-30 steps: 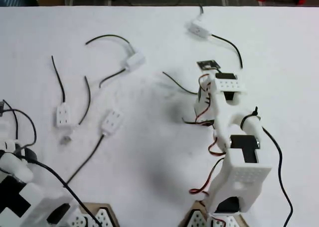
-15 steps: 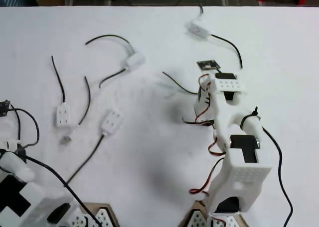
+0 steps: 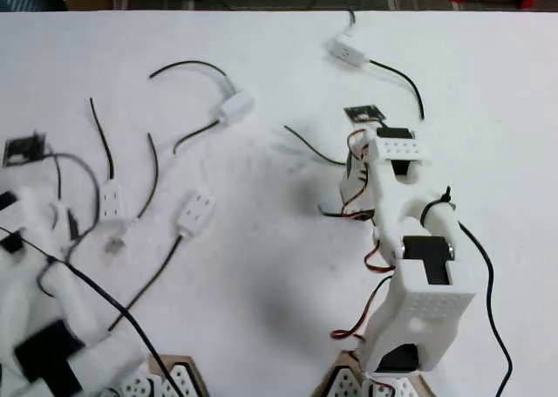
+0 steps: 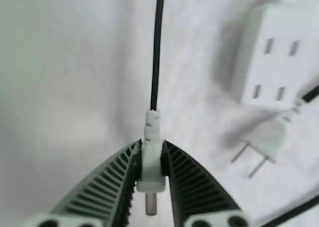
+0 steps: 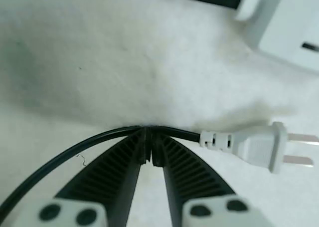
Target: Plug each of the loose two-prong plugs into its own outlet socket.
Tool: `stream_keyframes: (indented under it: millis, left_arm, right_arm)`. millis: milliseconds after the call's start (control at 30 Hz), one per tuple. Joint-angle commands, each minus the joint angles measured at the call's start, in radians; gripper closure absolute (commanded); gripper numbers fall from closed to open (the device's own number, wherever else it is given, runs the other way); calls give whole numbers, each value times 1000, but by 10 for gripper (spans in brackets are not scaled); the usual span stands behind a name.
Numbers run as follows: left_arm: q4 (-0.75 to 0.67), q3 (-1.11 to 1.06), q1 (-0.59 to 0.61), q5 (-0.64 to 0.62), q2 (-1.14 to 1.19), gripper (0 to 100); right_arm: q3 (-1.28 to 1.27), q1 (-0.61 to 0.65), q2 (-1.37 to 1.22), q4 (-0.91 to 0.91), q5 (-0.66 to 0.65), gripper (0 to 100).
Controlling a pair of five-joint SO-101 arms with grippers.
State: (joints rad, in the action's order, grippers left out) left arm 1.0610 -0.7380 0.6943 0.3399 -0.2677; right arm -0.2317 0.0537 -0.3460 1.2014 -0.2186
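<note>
Claw, left [image 4: 151,147]: clamped on white plug [image 4: 151,169], one prong poking out.
Outlet block [image 4: 271,62]: near white plug, flat on table [image 4: 60,62]; second plug [image 4: 269,137] lies just beside it.
Claw, right [image 5: 150,137]: pinching black cord [image 5: 75,149] just behind third plug [image 5: 254,147], near other outlet block [image 5: 291,35].

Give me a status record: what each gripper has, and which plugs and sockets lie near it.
left gripper: shut on held plug
near left gripper: outlet block, four slots facing up; loose plug beside it, not inserted
right gripper: shut on black cable, behind its white plug
white plug state: lying on the table, prongs free
near right gripper: second outlet
plugged in: none in the wrist views
</note>
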Motion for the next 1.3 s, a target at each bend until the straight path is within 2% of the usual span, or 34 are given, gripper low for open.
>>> stream_keyframes:
  millis: [0,167,300,467,533,600,700,800,867,1033,1200,1267]
  left_arm:
    - [60,31,-128,-138,-249,976]
    - [68,31,-251,-374,-507,976]
    - [66,31,-318,-546,-618,976]
    - [75,29,-395,-598,-618,973]
    - [81,12,-426,-669,-621,973]
    - [80,-11,-464,-829,-622,973]
    - [66,-40,-555,-1157,-624,975]
    - [12,-61,-595,-1452,-624,975]
    - [-58,-66,-598,-1545,-624,975]
    - [-195,-68,-595,-1657,-624,975]
    - [-296,-68,-591,-1946,-624,974]
    - [-330,-68,-591,-2018,-624,974]
  right_arm:
    - [-5,31,-15,-24,0,977]
    - [-5,31,-15,-24,0,977]
    - [-5,31,-15,-24,0,977]
    - [-5,31,-15,-24,0,977]
    - [-5,31,-15,-24,0,977]
    - [-5,31,-15,-24,-2,977]
    - [-5,31,-15,-24,-2,977]
    - [-5,31,-15,-22,0,977]
    - [-5,31,-15,-22,0,977]
    - [-5,31,-15,-22,0,977]
    - [-5,31,-15,-22,0,977]
    - [-5,31,-15,-21,0,977]
